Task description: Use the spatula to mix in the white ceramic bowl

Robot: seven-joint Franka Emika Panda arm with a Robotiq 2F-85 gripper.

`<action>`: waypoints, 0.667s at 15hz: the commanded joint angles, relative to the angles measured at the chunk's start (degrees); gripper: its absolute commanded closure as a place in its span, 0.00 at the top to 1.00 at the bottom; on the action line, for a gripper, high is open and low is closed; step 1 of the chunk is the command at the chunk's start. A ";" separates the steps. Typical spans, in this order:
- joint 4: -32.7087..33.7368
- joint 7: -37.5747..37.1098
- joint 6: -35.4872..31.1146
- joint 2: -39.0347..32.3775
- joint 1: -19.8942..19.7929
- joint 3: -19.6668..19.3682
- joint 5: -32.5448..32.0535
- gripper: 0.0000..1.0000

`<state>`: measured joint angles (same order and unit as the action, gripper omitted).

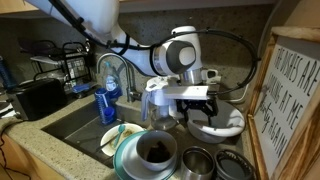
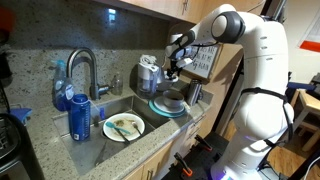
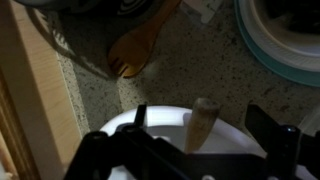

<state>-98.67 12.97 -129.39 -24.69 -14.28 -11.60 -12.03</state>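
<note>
In the wrist view my gripper (image 3: 203,128) is open, its two dark fingers on either side of the spatula's pale handle (image 3: 203,118), with gaps on both sides. The spatula stands tilted in a wide white bowl (image 3: 160,125). In an exterior view my gripper (image 1: 196,103) hangs just over that wide bowl (image 1: 234,124) at the right of the counter. The small white ceramic bowl (image 1: 155,150), dark inside, sits on a stack of teal-rimmed plates (image 1: 124,158) in front of the sink. It also shows in an exterior view (image 2: 172,100), below my gripper (image 2: 170,68).
A shiny metal cup and a black round item stand on the counter by the plate stack. A white dish with a teal utensil (image 1: 120,133) lies in the sink beside a blue bottle (image 1: 108,100) and the tap (image 1: 113,68). A wooden spoon (image 3: 135,55) lies on the counter. A framed sign (image 1: 292,100) stands close by.
</note>
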 commanded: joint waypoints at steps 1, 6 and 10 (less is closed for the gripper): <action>1.61 -1.31 0.30 -1.37 -0.08 0.24 0.36 1.00; 1.45 -1.47 0.27 -1.56 0.06 0.11 -0.04 0.49; 1.39 -1.75 0.04 -1.47 0.32 0.02 -0.42 0.20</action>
<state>-98.07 12.94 -129.39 -26.04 -14.26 -11.57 -12.05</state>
